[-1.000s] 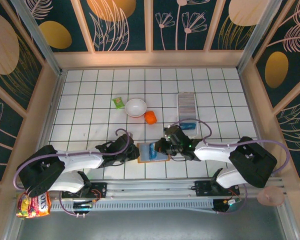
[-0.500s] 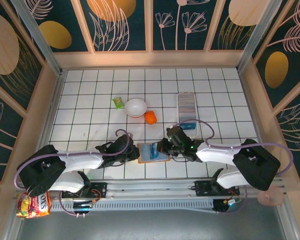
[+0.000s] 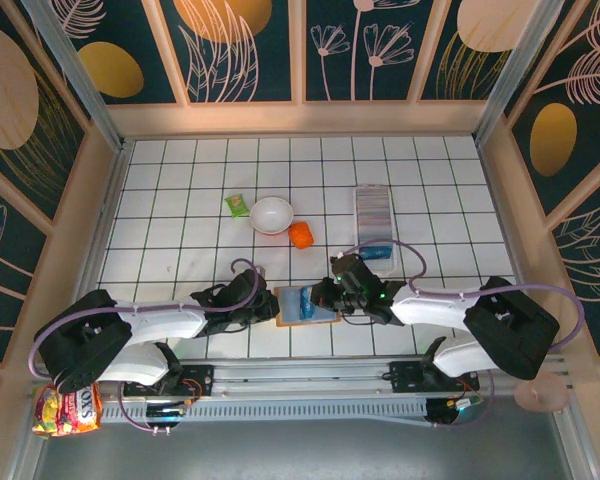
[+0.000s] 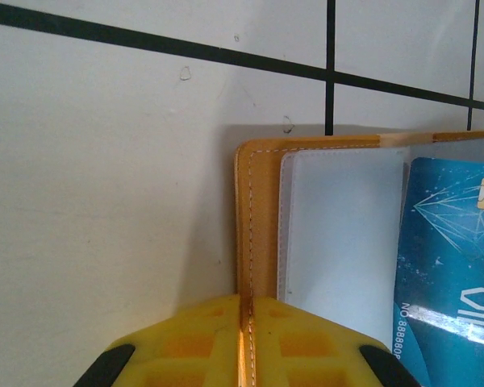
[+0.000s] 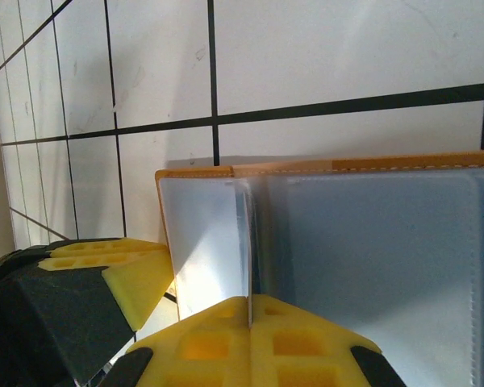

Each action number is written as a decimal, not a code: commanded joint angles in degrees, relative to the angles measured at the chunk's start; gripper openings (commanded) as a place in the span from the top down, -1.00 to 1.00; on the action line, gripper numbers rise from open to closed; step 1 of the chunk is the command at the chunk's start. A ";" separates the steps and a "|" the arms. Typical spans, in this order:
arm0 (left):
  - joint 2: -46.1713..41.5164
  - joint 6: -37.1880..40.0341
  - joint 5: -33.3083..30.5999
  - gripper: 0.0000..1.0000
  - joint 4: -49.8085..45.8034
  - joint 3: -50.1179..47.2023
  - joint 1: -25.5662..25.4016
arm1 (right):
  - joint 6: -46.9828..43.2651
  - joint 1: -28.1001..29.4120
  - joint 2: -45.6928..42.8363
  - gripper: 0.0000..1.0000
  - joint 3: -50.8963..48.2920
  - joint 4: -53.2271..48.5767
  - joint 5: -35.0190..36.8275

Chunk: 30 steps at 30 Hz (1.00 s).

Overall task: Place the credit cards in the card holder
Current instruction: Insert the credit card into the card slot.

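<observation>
Left wrist camera first: my left gripper (image 4: 246,343) has its yellow pads (image 4: 194,347) pressed together on the stitched edge of the tan-orange leather wallet (image 4: 256,210). The wallet lies open on the white tiled table (image 4: 105,161). Just inside that edge I see a pale clear plastic pocket (image 4: 339,234). Beside it is a bright blue credit card (image 4: 452,258) with a gold chip, lying on the wallet's inside and cut off by the frame edge.

On the right wrist camera, my right gripper (image 5: 250,343) is closed tight on a thin clear plastic leaf (image 5: 206,242) of the wallet. The leaf stands up edge-on between the pads, lifted off the grey-blue lining. The left gripper's yellow pad and black body show at the lower left, just beside that leaf.

From the top camera, both grippers meet the wallet from opposite sides, near the front middle of the table. The blue card sits in the wallet between them.

The long white slotted plastic tray lies well apart, further back and to the right, with its length running away from the arms. A second blue card (image 3: 377,253) lies at its near end; I cannot tell whether it sits in a slot.

Left of the tray are a small orange object (image 3: 301,235), a white bowl (image 3: 271,214) and a green packet (image 3: 238,204).
</observation>
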 commanded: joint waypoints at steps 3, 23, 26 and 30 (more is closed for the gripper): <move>0.72 -0.87 0.62 0.77 0.36 -0.95 -0.30 | 1.41 0.53 -0.11 1.00 -1.63 1.91 0.02; 1.95 -0.95 0.89 0.78 0.93 -0.69 -0.31 | 3.21 -0.02 0.66 1.00 -3.96 9.96 -3.96; 2.28 -1.00 0.93 0.78 1.20 -0.59 -0.37 | 4.07 -0.13 0.75 1.00 -4.88 12.21 -4.12; 2.46 -1.01 1.12 0.78 1.40 -0.42 -0.33 | 5.74 -0.50 0.51 1.00 -6.01 14.35 -3.70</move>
